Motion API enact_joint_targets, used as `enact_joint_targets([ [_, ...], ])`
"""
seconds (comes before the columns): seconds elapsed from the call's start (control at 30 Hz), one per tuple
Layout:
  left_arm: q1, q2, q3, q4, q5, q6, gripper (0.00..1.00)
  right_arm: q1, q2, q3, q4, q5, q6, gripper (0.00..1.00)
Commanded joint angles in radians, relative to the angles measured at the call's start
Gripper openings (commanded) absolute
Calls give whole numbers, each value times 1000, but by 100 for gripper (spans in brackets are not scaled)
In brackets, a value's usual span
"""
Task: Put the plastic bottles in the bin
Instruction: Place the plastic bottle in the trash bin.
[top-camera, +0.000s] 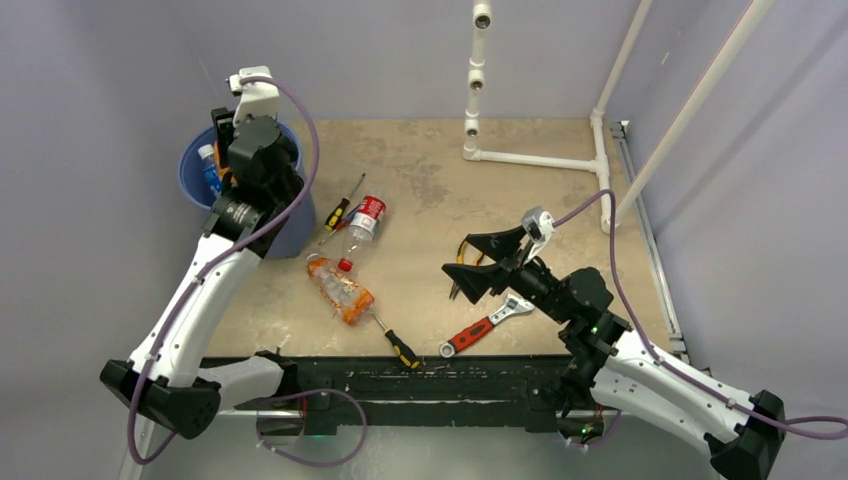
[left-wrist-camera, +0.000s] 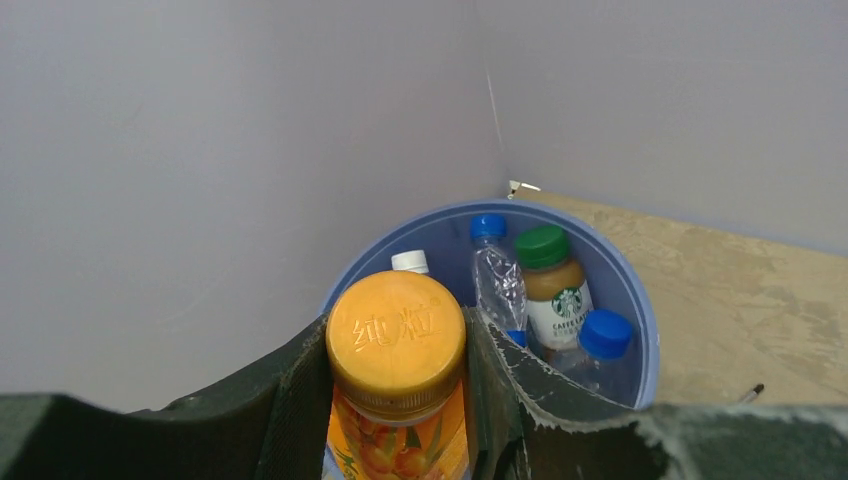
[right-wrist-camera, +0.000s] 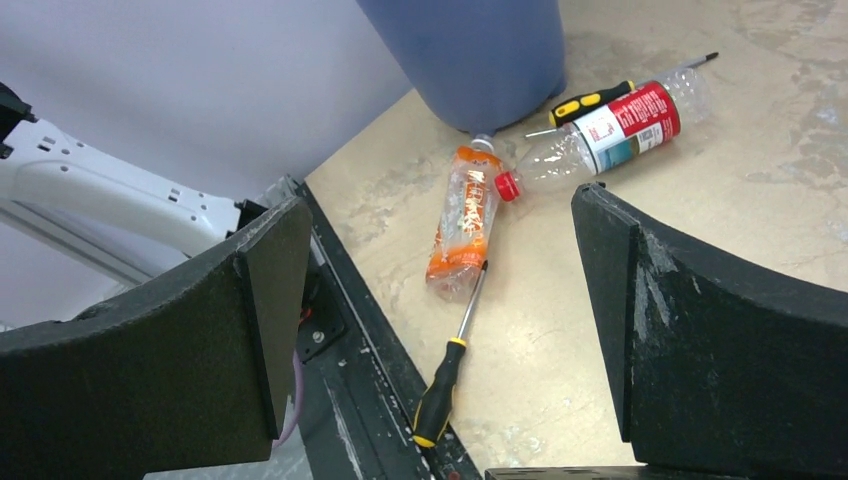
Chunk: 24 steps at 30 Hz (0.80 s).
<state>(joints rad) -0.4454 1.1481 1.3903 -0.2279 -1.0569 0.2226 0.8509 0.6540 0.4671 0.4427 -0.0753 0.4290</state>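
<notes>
My left gripper is shut on an orange-capped juice bottle and holds it over the blue bin, which stands at the table's far left. Several bottles lie inside the bin: a green-capped coffee bottle, a crushed clear one and a blue-capped one. On the table lie a red-labelled clear bottle and a crushed orange-labelled bottle, also seen from the right wrist as the red-labelled bottle and the orange-labelled bottle. My right gripper hangs open above the table's middle, holding nothing.
A screwdriver lies beside the bin, another screwdriver near the front edge, a red-handled wrench and pliers near my right gripper. A white pipe frame stands at the back right. A black rail runs along the front.
</notes>
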Motion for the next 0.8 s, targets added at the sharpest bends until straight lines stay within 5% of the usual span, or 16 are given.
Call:
enact_joint_targets([
  [0.0, 124, 34, 48, 97, 67, -78, 0, 4, -24, -13, 55, -29, 18, 99],
  [0.33, 325, 177, -53, -40, 261, -372, 0, 4, -50, -26, 27, -16, -3, 99],
  [0.77, 444, 209, -228, -85, 336, -520, 0, 4, -9, -30, 27, -15, -27, 99],
])
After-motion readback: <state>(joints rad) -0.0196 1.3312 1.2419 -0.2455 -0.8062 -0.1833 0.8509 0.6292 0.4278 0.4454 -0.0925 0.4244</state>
